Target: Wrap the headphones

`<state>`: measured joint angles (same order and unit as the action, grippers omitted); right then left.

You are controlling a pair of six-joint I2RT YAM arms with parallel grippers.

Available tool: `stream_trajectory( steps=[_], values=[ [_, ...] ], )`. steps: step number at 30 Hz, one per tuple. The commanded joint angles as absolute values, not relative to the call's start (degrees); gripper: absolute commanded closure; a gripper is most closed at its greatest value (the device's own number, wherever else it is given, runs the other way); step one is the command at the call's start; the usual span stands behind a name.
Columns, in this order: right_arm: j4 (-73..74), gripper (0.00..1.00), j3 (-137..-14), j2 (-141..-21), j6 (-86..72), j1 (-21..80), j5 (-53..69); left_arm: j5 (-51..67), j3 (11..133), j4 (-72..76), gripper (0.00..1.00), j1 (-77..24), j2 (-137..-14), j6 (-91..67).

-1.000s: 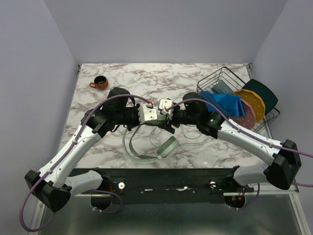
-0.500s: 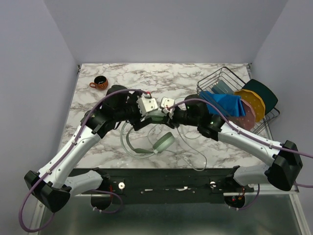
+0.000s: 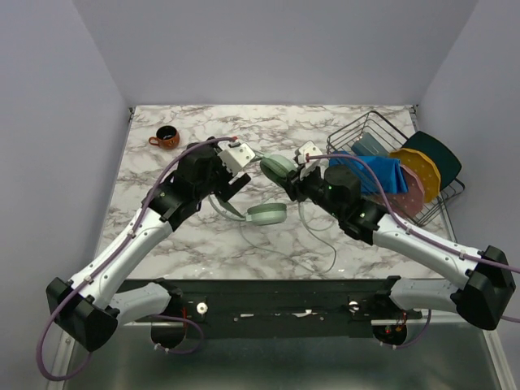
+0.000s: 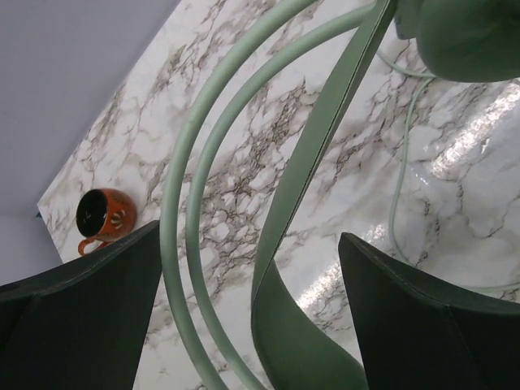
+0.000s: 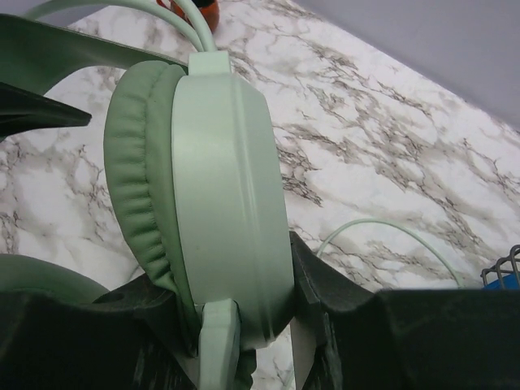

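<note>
The pale mint-green headphones are wholly off the table. One padded cup [image 3: 278, 166] [image 5: 219, 179] is up off the marble, and my right gripper [image 3: 288, 177] [image 5: 236, 301] is shut on it, a finger on each flat side. The other cup [image 3: 266, 213] hangs in the air. The slim headband [image 3: 225, 203] [image 4: 317, 154] arcs between the two and runs through the wide gap of my left gripper [image 3: 234, 185] [image 4: 248, 236], which is open and touches nothing. The thin cable [image 3: 318, 245] [image 5: 382, 227] trails loose across the table toward the near edge.
An orange mug [image 3: 164, 136] [image 4: 104, 215] stands at the back left. A wire dish rack [image 3: 366, 134] at the back right holds a blue cloth [image 3: 374, 172], a yellow plate [image 3: 421, 175] and a dark green plate [image 3: 439, 158], close behind the right arm.
My left gripper opened, let go of the headphones and moved toward the back. My right gripper closed on one cup and carried it up and toward the back; the other cup swung along in the air.
</note>
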<state>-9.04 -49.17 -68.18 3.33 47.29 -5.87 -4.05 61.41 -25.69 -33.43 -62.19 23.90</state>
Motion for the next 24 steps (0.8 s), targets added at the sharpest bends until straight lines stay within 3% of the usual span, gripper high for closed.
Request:
stream_trajectory(
  steps=[1, 6, 8, 9, 10, 12, 13, 16, 17, 18, 23, 24],
  values=[
    [-14.85, 1.0, -50.01, -67.15, -0.7, 47.64, -8.35, -12.47, 60.9, -23.03, 0.01, -32.87, -64.94, 24.0],
    [-14.76, 0.99, -49.22, -66.1, -0.53, 47.64, -8.7, -13.45, 62.75, -23.64, 0.02, -30.59, -68.9, 22.59],
    [-14.94, 0.99, -48.78, -65.66, 1.58, 47.64, -9.31, -12.31, 63.1, -23.99, 0.1, -30.06, -69.43, 22.15],
    [-14.94, 0.99, -48.61, -65.57, 1.84, 47.64, -9.93, -11.7, 63.11, -24.43, 0.16, -29.62, -69.35, 22.06],
    [-15.03, 0.99, -48.52, -65.48, 2.02, 47.64, -10.11, -10.91, 63.11, -24.61, 0.32, -29.45, -69.26, 21.89],
    [-15.03, 0.99, -48.51, -65.74, 2.28, 47.64, -10.37, -9.15, 63.11, -25.22, 0.48, -29.27, -68.73, 21.53],
    [-14.94, 0.99, -48.52, -65.92, 2.63, 47.55, -10.28, -8.62, 63.19, -25.4, 0.63, -29.18, -68.56, 21.36],
    [-14.94, 1.0, -49.04, -66.97, 2.72, 47.64, -10.02, -6.07, 63.28, -26.36, 0.81, -29.18, -67.41, 21.18],
    [-14.85, 0.99, -49.22, -67.15, 2.72, 47.55, -9.76, -5.54, 63.46, -26.63, 0.95, -29.09, -67.15, 21.18],
    [-15.03, 0.99, -49.57, -67.5, 2.72, 47.55, -9.23, -4.75, 63.54, -27.41, 0.99, -29.18, -66.97, 21.09],
    [-14.68, 0.99, -51.32, -69.43, 2.81, 47.64, -7.56, -4.57, 63.63, -28.57, 1.0, -29.18, -66.1, 20.04],
    [-14.24, 0.91, -51.85, -69.78, 2.99, 47.55, -6.08, -5.18, 63.55, -28.39, 1.0, -29.18, -66.01, 19.6]
  ],
)
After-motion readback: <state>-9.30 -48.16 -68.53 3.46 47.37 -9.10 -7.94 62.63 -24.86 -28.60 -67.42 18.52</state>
